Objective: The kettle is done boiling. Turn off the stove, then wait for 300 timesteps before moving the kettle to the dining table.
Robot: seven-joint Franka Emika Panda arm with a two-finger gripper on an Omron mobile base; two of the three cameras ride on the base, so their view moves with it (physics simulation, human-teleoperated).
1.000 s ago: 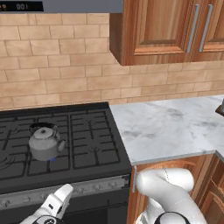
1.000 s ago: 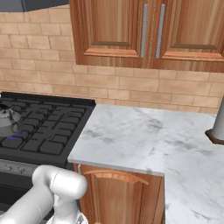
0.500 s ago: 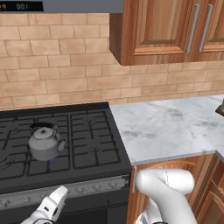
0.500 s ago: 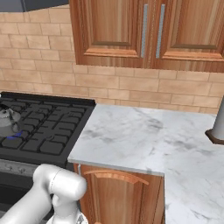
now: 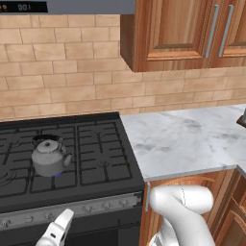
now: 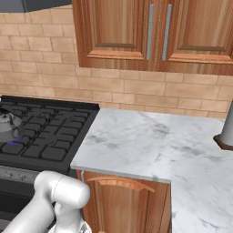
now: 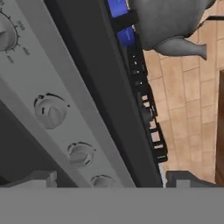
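the stove (image 5: 91, 158) fills the lower left of the left base view: one black range with cast-iron grates and a silver knob strip along its front edge. in the right base view it lies at the left edge. beside it, one marble counter (image 5: 192, 139) runs to the right under two wooden cabinet doors (image 5: 187, 33), with a brick wall (image 5: 62, 81) behind.

the kettle (image 5: 49, 156), one only, stands on the left part of the grates in the left base view, at the far left edge of the right base view, and at the top of the hand view, spout toward the right of that frame. a blue flame (image 7: 120, 19) shows under it, so the burner is judged not yet off.

the gripper (image 7: 111, 181) sits low in front of the knob strip, its jaws spread wide with nothing between them. two knobs (image 7: 50, 111) are counted whole in the hand view, with part of a third at the bottom and of a fourth at the upper left corner.

handling, as a judgement: the kettle is rigid, smooth metal, likely slippery on the rounded body and hot, perhaps heavy with water. the arched handle on top is the best hold. the knobs are small and stiff and want a centred pinch.
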